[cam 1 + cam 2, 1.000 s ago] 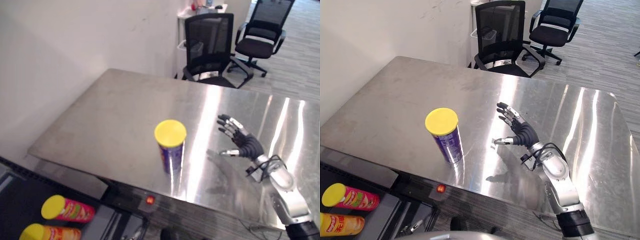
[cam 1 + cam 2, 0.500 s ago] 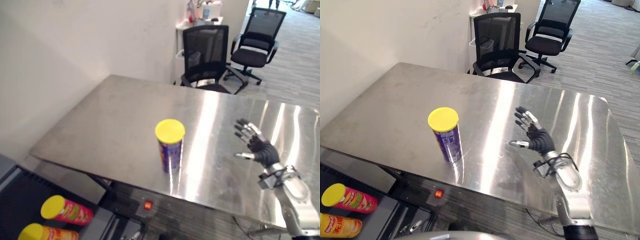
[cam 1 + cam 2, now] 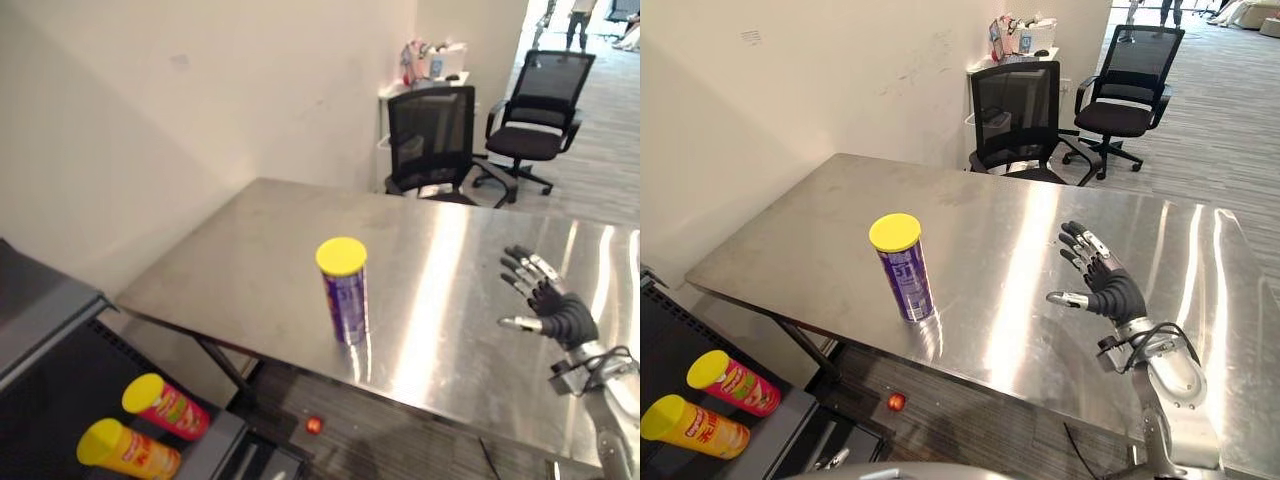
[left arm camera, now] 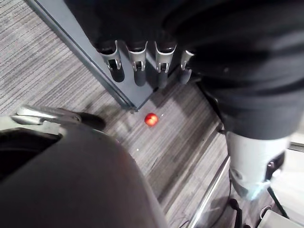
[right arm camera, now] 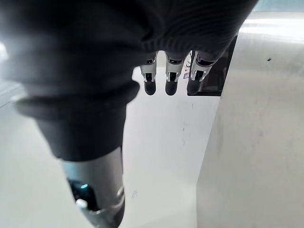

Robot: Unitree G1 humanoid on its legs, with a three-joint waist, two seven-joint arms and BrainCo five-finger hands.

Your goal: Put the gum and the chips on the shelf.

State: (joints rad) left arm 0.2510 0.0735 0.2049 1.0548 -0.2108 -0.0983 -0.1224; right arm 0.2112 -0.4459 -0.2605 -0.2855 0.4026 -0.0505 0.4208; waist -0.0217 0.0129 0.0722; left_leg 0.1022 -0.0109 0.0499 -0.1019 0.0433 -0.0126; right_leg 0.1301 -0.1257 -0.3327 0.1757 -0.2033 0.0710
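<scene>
A purple chips can [image 3: 343,292] with a yellow lid stands upright near the front edge of the steel table [image 3: 260,250]. My right hand [image 3: 556,312] hovers open over the table, well to the right of the can, palm turned toward it and touching nothing. The right wrist view shows its straight fingers [image 5: 171,76]. The left hand [image 4: 137,59] hangs with relaxed fingers above the floor, holding nothing. The dark shelf unit [image 3: 222,442] sits low at my left.
Two yellow-lidded chips cans stand on the shelf, one red [image 3: 166,405] and one orange [image 3: 122,451]. A small red ball [image 3: 314,425] rests on the floor under the table. Two black office chairs [image 3: 432,140] stand beyond the table, by a white side table [image 3: 432,72].
The camera has pulled back and shifted, showing more of the wall and shelf. My right hand has drawn farther right of the can, staying open. The can has not moved.
</scene>
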